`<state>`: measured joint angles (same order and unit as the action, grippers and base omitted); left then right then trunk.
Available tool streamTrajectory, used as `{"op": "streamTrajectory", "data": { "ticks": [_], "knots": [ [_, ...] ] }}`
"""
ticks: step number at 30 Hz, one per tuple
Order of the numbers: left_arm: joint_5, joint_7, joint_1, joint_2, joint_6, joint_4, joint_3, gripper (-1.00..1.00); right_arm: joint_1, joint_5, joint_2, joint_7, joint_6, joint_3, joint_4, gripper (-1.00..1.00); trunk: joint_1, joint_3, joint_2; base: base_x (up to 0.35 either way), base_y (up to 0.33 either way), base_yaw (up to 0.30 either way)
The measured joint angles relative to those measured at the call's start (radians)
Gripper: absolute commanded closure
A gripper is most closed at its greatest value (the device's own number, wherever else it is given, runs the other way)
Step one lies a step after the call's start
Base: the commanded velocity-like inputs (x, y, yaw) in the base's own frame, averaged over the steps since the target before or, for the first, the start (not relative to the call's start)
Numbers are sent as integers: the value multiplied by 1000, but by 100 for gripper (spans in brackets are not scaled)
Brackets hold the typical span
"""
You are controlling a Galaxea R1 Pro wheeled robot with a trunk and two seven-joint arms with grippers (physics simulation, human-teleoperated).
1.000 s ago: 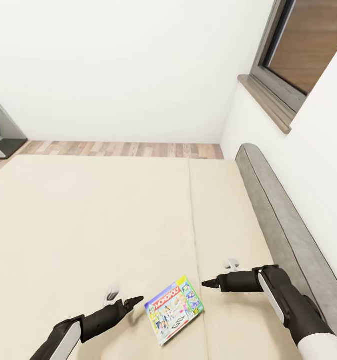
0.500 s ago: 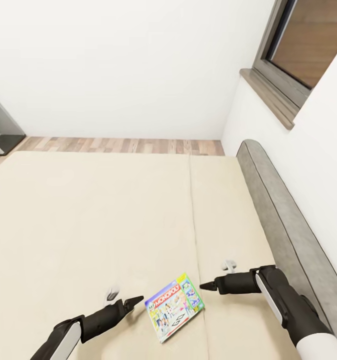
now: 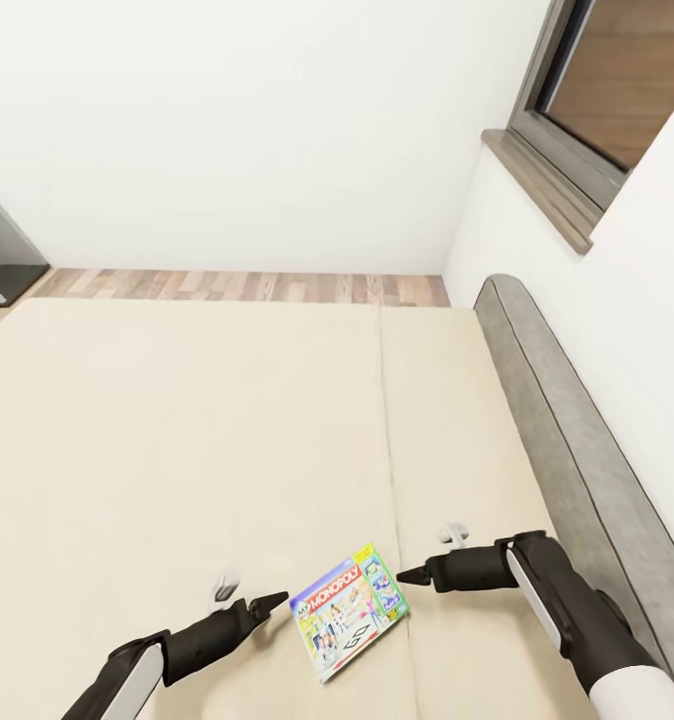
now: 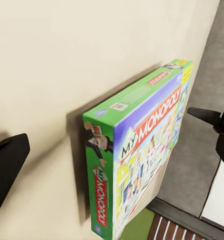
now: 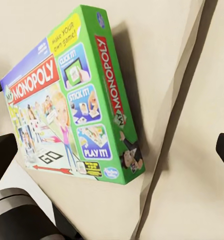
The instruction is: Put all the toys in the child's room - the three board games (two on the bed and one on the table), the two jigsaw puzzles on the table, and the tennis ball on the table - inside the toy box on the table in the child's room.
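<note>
Bed (image 3: 177,450) with plain cream-beige cover spanning most of the head view, a seam running down its right part and a grey padded headboard (image 3: 567,420) along its right side below a dark-framed window (image 3: 597,90); wood-plank floor (image 3: 247,287) and white wall beyond the far edge. Board game (image 3: 349,612), a flat Monopoly box with green edges and cartoon print, lying face up on the cover near the bed's near edge, just left of the seam, turned at an angle. Left gripper (image 3: 267,603) hovering just left of the box, not touching it; its fingers stand spread in the left wrist view, one dark finger (image 4: 7,167) beside the box's green side. Right gripper (image 3: 413,575) just to the right of the box, tip pointing at its upper right corner, apart from it; its fingers lie wide apart at the edges of the right wrist view, nothing held
</note>
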<state>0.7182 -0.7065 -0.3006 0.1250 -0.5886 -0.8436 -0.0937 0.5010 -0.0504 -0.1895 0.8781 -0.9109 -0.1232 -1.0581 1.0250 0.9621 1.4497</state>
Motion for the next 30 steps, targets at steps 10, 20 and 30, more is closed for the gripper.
{"op": "streamTrajectory", "data": {
  "ticks": [10,20,30],
  "knots": [
    [-3,0,-1,-3,-1,1,-1,-100,0,0,2,-1,1,-3,12,-100,0,2,0,0,0,0],
    [-3,0,-2,-4,-1,1,-2,-100,0,0,2,-2,3,-3,16,-100,0,3,0,0,0,0],
    [0,-1,-2,-5,-1,1,-1,-100,0,0,1,0,5,-3,17,-100,0,13,0,0,0,0]
  ]
}}
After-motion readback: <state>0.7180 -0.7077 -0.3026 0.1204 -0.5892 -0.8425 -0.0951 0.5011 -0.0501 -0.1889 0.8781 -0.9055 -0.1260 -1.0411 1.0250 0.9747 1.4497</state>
